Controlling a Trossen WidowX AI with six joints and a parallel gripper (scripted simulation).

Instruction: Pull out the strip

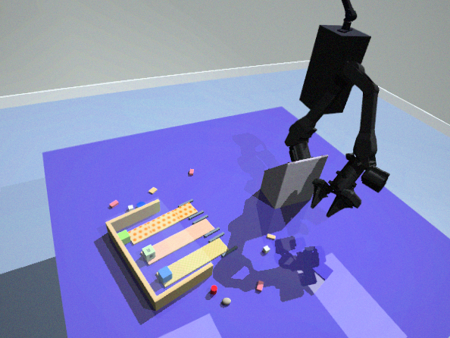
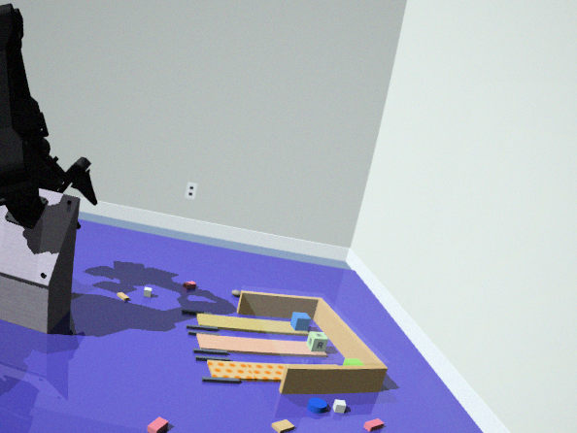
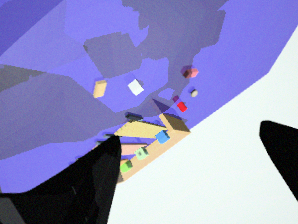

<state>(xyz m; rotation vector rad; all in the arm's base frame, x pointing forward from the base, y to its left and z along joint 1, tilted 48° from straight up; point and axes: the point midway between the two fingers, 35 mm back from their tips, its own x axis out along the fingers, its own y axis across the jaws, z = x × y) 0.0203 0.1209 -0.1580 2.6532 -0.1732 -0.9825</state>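
The labelled cube (image 1: 148,252) (image 2: 317,342) (image 3: 142,153) is pale green with dark letters. It rests on the far end of the plain pink strip (image 1: 182,240) (image 2: 253,345), near the wooden back wall. A yellow strip (image 1: 201,259) (image 2: 243,323) (image 3: 142,130) with a blue cube (image 1: 165,274) (image 2: 300,320) (image 3: 162,136) lies on one side. An orange-dotted strip (image 1: 163,223) (image 2: 243,370) lies on the other side, with a bright green cube (image 1: 123,237) (image 2: 353,362) (image 3: 125,163) at its far end. My gripper (image 1: 320,211) (image 3: 189,135) is open and empty, high and well away from the strips.
A wooden three-sided wall (image 1: 130,265) (image 2: 335,380) surrounds the strips' far ends. Short dark rails (image 1: 196,215) (image 2: 210,351) flank their near ends. A grey block (image 1: 299,182) (image 2: 29,291) stands by the arm. Small loose pieces, including a red cylinder (image 1: 214,289) (image 3: 182,106), lie around.
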